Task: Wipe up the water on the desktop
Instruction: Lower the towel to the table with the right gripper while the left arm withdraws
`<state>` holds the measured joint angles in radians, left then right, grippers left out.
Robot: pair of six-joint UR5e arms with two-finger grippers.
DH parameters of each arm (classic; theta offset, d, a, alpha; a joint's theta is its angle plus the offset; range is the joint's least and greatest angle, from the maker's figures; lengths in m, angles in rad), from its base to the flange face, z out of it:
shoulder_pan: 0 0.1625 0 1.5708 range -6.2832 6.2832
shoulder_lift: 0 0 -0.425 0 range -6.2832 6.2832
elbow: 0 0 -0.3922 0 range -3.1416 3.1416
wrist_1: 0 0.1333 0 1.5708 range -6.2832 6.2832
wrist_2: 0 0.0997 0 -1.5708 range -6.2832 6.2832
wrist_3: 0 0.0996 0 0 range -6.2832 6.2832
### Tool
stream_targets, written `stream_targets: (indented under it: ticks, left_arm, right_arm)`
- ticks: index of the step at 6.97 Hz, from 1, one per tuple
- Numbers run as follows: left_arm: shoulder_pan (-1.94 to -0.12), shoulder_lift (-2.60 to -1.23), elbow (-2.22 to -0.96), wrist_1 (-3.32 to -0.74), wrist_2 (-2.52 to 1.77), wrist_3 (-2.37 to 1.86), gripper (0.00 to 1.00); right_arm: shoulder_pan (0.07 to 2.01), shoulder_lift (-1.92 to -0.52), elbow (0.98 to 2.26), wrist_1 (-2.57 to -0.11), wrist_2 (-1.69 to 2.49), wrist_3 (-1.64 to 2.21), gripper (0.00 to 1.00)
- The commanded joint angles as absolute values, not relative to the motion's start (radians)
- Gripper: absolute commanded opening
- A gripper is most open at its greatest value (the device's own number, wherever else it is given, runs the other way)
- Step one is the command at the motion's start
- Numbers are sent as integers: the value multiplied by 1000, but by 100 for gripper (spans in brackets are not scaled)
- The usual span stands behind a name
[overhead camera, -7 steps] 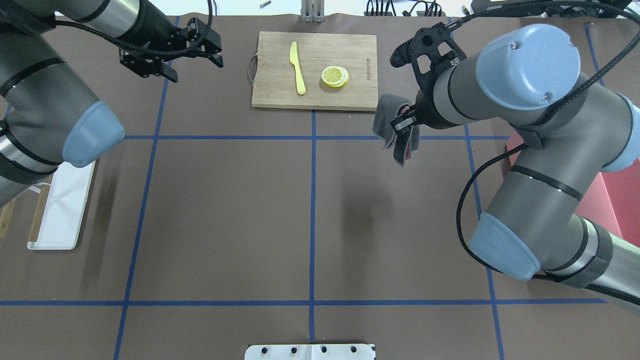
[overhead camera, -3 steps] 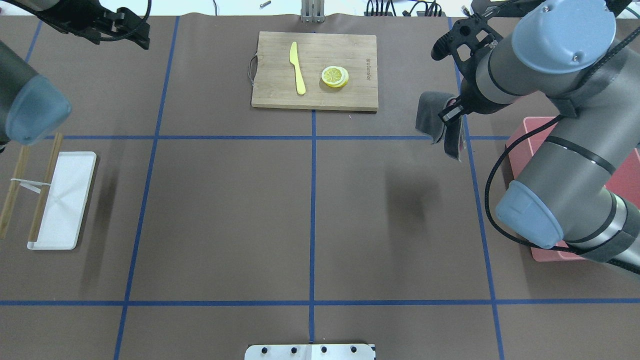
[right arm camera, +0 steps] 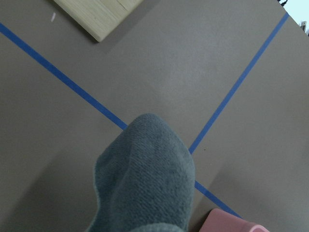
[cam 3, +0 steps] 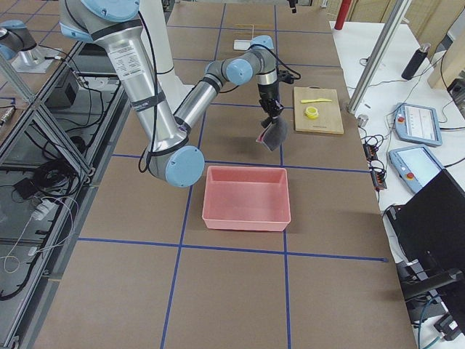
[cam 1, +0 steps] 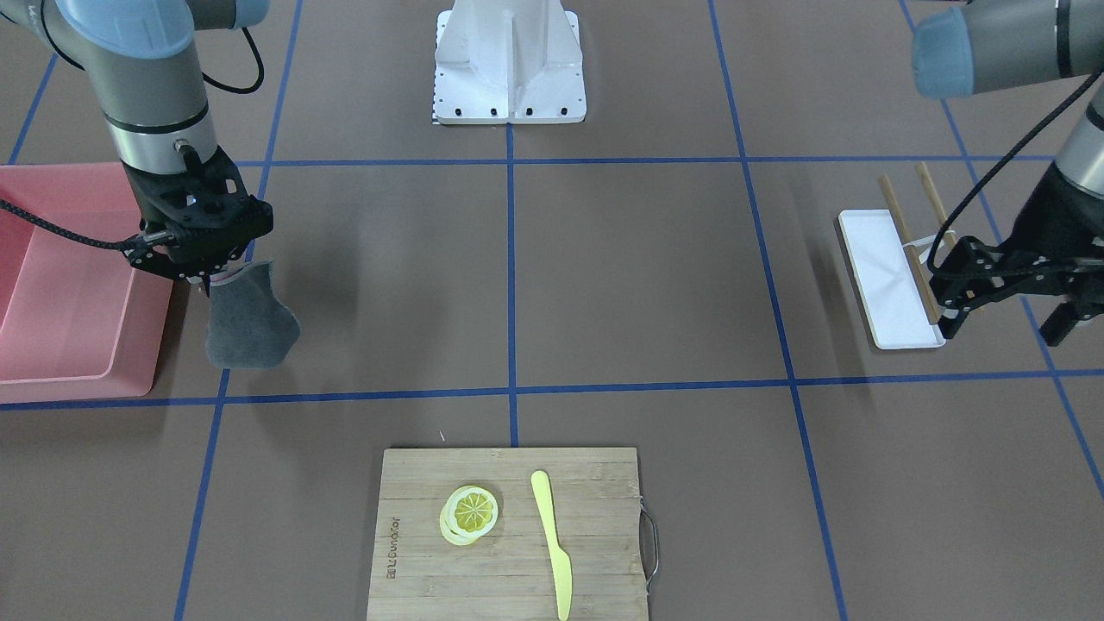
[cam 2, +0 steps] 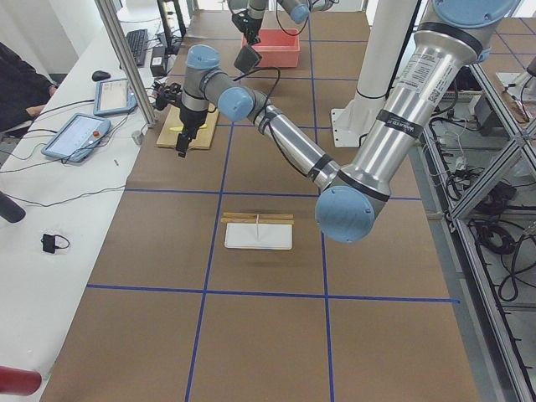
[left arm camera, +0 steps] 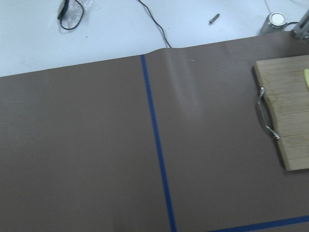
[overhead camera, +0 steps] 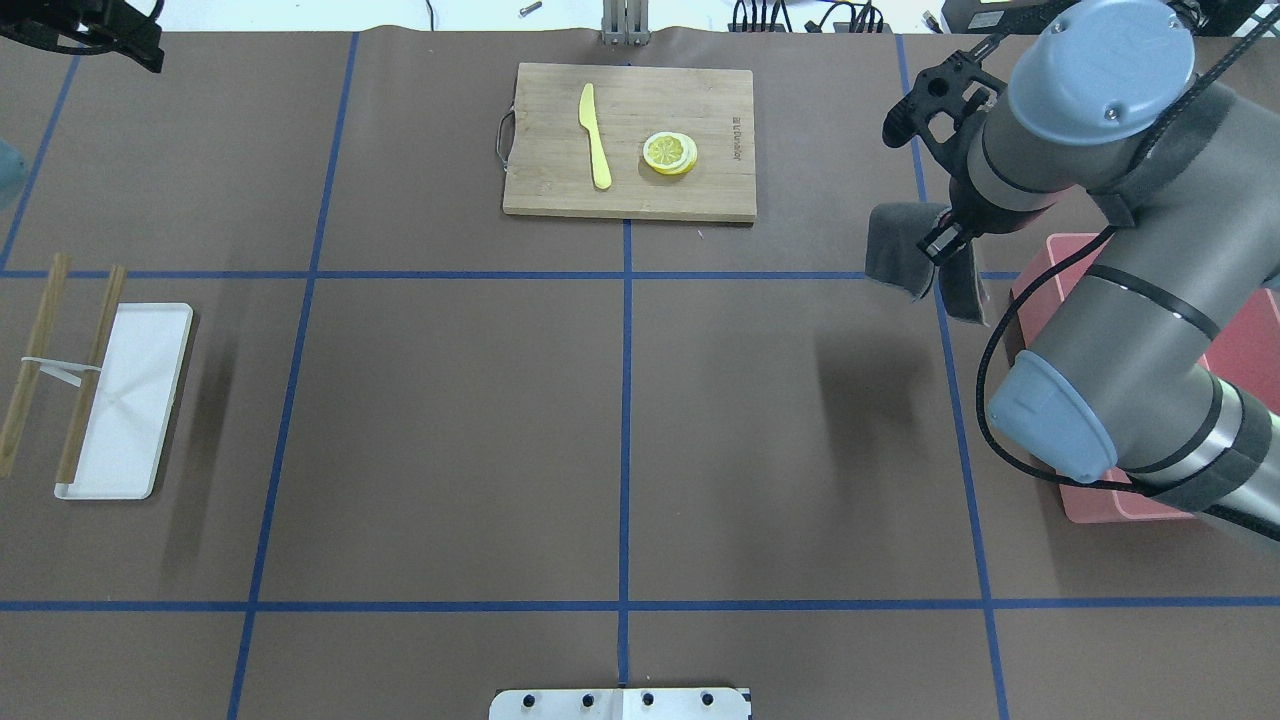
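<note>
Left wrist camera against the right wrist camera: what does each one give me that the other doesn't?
Only the left wrist view shows the board's metal handle and the white surface past the desktop's far edge, with a cable and a loose bolt on it. Only the right wrist view shows the grey cloth hanging in the foreground and a corner of the pink bin. Both show the brown desktop, its blue tape lines and part of the bamboo cutting board. I can make out no water in either.
</note>
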<state>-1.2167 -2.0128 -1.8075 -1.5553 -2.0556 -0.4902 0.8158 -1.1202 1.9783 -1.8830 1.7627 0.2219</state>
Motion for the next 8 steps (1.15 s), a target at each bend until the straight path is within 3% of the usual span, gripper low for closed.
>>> stream_targets:
  ticks: [1,4,8]
  left_arm:
    - [-1241,-1987,-1807,-1552,-2057,-462,98]
    - [-1304,-1912,-1810,-1555,-2062,-460,98]
    - [-1310,-1916,-1786,-1554,-2059,-460,98]
  right_arm:
    - [755,-1120,1906,-1910,1695,199,0]
    - [648,-1123,1856,-1913,1643,201,0]
    - [528,-1085,1844,-1928,1626,274,0]
